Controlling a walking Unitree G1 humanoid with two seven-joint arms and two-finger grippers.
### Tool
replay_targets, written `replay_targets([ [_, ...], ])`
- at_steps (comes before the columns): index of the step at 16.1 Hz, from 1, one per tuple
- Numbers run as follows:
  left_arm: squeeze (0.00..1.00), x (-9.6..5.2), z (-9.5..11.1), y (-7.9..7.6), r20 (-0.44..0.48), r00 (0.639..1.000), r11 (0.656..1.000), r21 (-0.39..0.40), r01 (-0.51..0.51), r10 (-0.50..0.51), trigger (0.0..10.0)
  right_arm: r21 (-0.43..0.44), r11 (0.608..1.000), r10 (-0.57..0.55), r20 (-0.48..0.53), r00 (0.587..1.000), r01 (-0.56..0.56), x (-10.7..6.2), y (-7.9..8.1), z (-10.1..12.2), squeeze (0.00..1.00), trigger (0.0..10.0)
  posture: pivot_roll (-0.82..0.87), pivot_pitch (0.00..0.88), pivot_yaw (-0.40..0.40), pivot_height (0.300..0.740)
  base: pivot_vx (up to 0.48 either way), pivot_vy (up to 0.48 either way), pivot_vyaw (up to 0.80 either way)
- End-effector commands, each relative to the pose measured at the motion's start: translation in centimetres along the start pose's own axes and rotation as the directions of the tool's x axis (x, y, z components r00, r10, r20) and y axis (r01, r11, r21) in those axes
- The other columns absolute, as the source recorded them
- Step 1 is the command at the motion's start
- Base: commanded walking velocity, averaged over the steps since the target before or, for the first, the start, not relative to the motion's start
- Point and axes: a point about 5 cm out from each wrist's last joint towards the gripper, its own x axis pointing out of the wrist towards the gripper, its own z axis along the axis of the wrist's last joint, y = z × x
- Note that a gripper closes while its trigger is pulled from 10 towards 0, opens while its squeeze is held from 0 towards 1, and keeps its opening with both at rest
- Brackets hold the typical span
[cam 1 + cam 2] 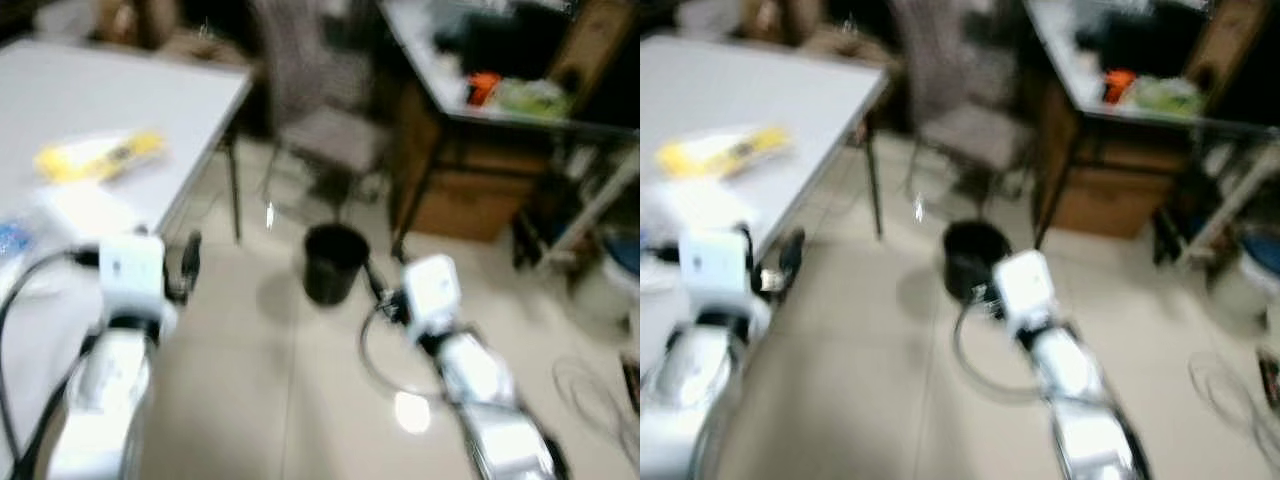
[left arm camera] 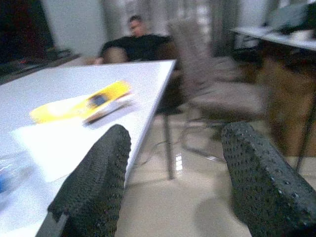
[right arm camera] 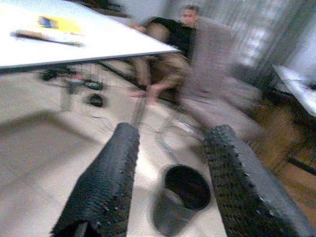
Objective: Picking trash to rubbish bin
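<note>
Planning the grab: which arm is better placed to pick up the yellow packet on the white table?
Left, probably. The left gripper hangs open by the table edge, facing the yellow packet. The right gripper, also open, is over the floor near the black bin.

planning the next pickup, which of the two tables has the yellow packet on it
The white table on the robot's left, by the left tool. The yellow packet lies on it; the darker table across the room holds orange and green clutter.

A grey chair (image 1: 335,110) stands between the white bench (image 1: 120,95) and a second, cluttered bench (image 1: 470,75). A cardboard box (image 1: 470,195) sits under the second bench. A person (image 2: 140,42) sits beyond the white bench's far edge.
</note>
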Motion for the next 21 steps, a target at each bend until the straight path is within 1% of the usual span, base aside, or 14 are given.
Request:
replay_targets([
  [1,0.0,0.1,0.2,-0.4,0.021,1.0,1.0,-0.001,0.002,-0.002,10.0,0.001,1.0,0.003,0.016,1.0,-0.003,-0.1,-0.5,0.3,0.0,10.0,0.05,0.0,-0.094,0.74,0.255,0.0,0.8],
  [4,0.0,0.1,0.2,-0.1,0.021,1.0,1.0,0.003,-0.021,0.021,10.0,0.011,0.998,0.064,0.018,0.998,-0.064,0.1,0.1,0.3,0.0,10.0,0.06,0.0,-0.102,0.74,0.33,0.0,0.8],
  [5,0.0,0.1,0.2,0.3,0.021,0.999,0.999,0.006,-0.041,0.041,10.0,0.018,0.995,0.102,0.014,0.995,-0.103,0.1,0.6,0.2,0.0,10.0,0.06,0.0,-0.105,0.74,0.352,0.0,0.8],
  [7,0.0,0.1,0.2,0.6,0.02,0.999,0.999,0.014,-0.051,0.051,10.0,0.015,0.992,0.129,0.014,0.992,-0.129,0.2,0.9,0.1,0.0,10.0,0.07,0.0,-0.111,0.74,0.358,0.0,0.8],
  [15,0.0,0.2,0.0,0.8,0.005,0.998,0.998,0.029,-0.059,0.059,10.0,0.02,0.983,0.18,0.008,0.984,-0.18,0.2,1.3,0.0,0.0,10.0,0.07,0.0,-0.108,0.74,0.36,0.0,0.8],
  [17,0.0,0.5,-0.3,0.6,-0.012,0.999,0.999,0.023,-0.043,0.043,10.0,0.042,0.984,0.17,0.012,0.985,-0.171,0.0,1.4,-0.1,0.0,10.0,0.07,0.0,-0.105,0.74,0.298,0.0,0.0],
  [18,0.0,0.8,-0.7,-0.4,-0.042,0.998,0.999,-0.011,0.047,-0.047,10.0,0.059,0.987,0.149,0.011,0.989,-0.149,0.0,1.2,-0.2,0.0,10.0,0.07,0.0,-0.102,0.74,0.0,0.0,0.0],
  [19,0.0,0.9,-0.8,-1.5,-0.027,0.99,0.988,-0.08,0.134,-0.137,10.0,0.052,0.988,0.142,0.014,0.99,-0.142,0.0,1.1,-0.1,0.0,10.0,0.07,0.0,-0.101,0.74,0.0,0.0,0.0],
  [20,0.0,1.1,-0.7,-1.9,-0.009,0.985,0.979,-0.106,0.171,-0.173,10.0,0.05,0.99,0.13,0.02,0.991,-0.131,0.0,1.0,0.0,0.0,10.0,0.06,0.0,-0.095,0.74,0.0,0.0,0.0],
  [21,1.0,1.5,-1.0,-2.5,-0.025,0.97,0.957,-0.171,0.234,-0.241,10.0,0.048,0.992,0.112,0.025,0.993,-0.114,-0.1,0.7,0.1,0.0,10.0,0.06,0.0,-0.093,0.74,0.0,0.0,0.0],
])
